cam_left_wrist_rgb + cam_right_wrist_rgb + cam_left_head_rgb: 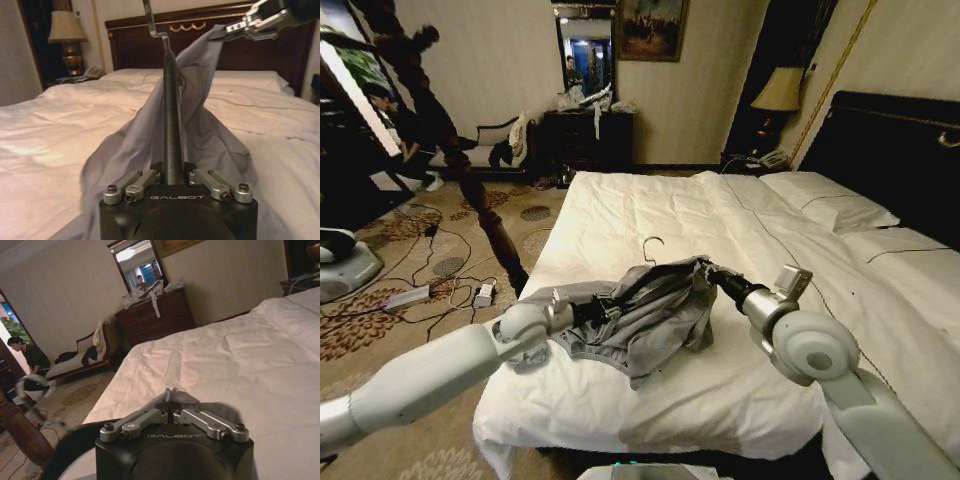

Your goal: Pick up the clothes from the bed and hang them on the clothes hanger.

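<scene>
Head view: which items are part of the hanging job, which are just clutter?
Job:
- grey shirt, held between both grippers
- clothes hanger, gripped by left gripper; hook sticks up
- right gripper, shut on shirt
- bed

Lying about:
- power strip and cables on carpet
- dresser
- bedside lamp
- pillows

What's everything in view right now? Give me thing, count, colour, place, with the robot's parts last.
Shirt: one, light grey, held over the bed's foot.
Hanger: one, dark, inside the shirt, hook poking out.
Bed: one, white duvet, black headboard.
Pillows: two, white, by the headboard.
Lamp: one, cream shade, beside the bed.
Dresser: one, dark, far wall.
Left gripper: shut on the hanger.
Right gripper: shut on the shirt.
</scene>
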### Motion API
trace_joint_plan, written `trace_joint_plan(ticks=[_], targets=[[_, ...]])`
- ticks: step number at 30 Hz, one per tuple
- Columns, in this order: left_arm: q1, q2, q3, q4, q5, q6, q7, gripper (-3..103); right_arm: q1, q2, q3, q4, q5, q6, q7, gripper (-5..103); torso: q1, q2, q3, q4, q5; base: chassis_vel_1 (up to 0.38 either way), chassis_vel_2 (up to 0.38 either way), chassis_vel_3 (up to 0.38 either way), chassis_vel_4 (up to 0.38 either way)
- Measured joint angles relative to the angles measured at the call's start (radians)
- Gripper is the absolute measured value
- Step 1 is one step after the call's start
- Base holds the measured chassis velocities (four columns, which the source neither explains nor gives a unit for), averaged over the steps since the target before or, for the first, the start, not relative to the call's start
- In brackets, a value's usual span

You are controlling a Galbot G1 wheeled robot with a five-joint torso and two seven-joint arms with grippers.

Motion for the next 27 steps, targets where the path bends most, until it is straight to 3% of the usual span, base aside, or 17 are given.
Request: trace_joint_plan(ticks=[2,4,10,17,27], targets=[[0.002,0.018,-0.009,0.002,-0.001,-0.004,0.010,18,0.002,-0.005,0.004,-0.002,0.002,-0.001,0.000,0,0.000,0.000,0.000,0.0001,0.0000,0.000,0.000,0.000,0.000],[0.019,0.086,-0.036,-0.005,-0.009,-0.019,0.043,18,0.017,-0.015,0.015,-0.018,0.006,-0.003,-0.001,0,0.000,0.000,0.000,0.0002,0.0000,0.000,0.000,0.000,0.000],[0.057,0.145,-0.065,-0.017,-0.002,-0.038,0.060,18,0.046,-0.016,0.010,-0.026,0.021,-0.003,0.002,0,0.000,0.000,0.000,0.0002,0.0000,0.000,0.000,0.000,0.000],[0.080,0.160,-0.100,-0.002,0.008,-0.045,0.063,18,0.056,-0.021,0.008,0.003,0.046,-0.003,0.015,0,0.000,0.000,0.000,0.0001,0.0002,0.000,0.000,0.000,0.000],[0.069,0.112,-0.109,0.028,0.018,-0.050,0.012,18,0.037,-0.020,0.016,0.057,0.078,-0.001,0.021,0,0.000,0.000,0.000,0.0000,0.0001,0.000,0.000,0.000,0.000]])
